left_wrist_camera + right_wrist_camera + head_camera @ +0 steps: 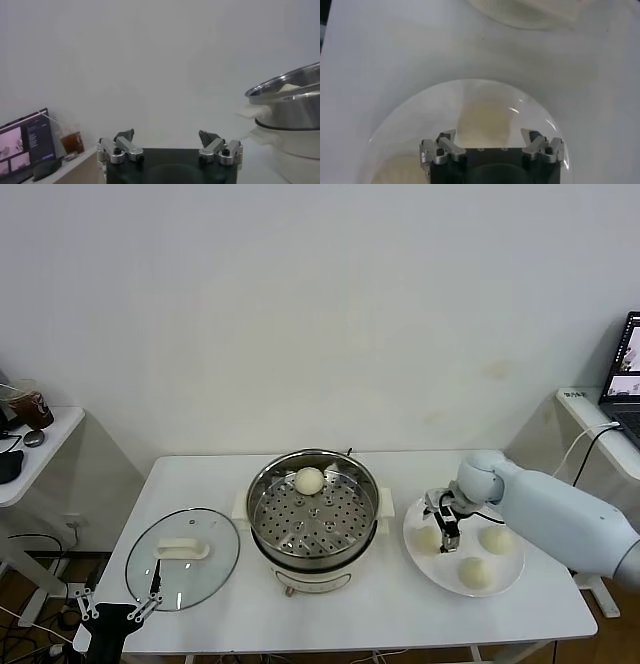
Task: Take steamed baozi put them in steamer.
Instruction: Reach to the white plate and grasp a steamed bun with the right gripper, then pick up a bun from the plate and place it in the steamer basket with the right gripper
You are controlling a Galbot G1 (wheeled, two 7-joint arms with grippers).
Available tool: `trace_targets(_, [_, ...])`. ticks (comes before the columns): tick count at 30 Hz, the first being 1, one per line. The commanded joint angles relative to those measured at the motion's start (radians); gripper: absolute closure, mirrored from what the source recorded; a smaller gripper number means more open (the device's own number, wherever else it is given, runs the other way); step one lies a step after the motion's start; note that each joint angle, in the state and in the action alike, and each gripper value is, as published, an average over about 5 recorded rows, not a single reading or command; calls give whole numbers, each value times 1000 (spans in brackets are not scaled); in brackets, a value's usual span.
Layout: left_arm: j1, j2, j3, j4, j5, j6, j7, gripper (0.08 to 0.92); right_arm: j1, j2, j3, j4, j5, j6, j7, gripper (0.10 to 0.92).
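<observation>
Steamed baozi are in two places: one baozi in the steamer sits on the holed tray at the far edge of the steamer, and three more lie on the white plate on the desk. The right tool hangs right over the plate, with its fingers spread apart and nothing gripped. One plate baozi lies just under this tool, partly hidden by it. A second one lies just beside the tool, on the side away from the steamer. The third one lies near the tool, toward the front edge of the desk. In the right wrist view the two fingers stand wide above the pale bun on the plate. The steamer stands just beside the plate, near the right tool, on its white base with side handles. The glass lid lies flat on the desk on the other side of the steamer, well apart from the right tool. The left tool waits at the front corner of the desk, just beside the lid, open wide and holding nothing.
</observation>
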Motion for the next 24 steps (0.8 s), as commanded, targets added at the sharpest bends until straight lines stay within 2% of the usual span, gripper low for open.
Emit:
trace_targets(1, [3,-1,-2,0,0,-1,0,177,-25,25,18,-24,-22,-2,-1,270])
trace_targets(7, [4,-3,-1,-1,1,-2,0,177,-27,25,27,-24,-20,-2,-4,438])
trace_targets(12, [5,-4,-1,-6,1,-1,1,177,-21,11,33,-12,-19,2,-16,520])
trace_targets(18, [0,-2,5,-11,3,1,3,177,24,-38,34,27,10,-3,-27,563])
trace_targets(24, [-18,11,14,-13,8,1,4,177,171,-151,-8,118,133,-51,-42,561])
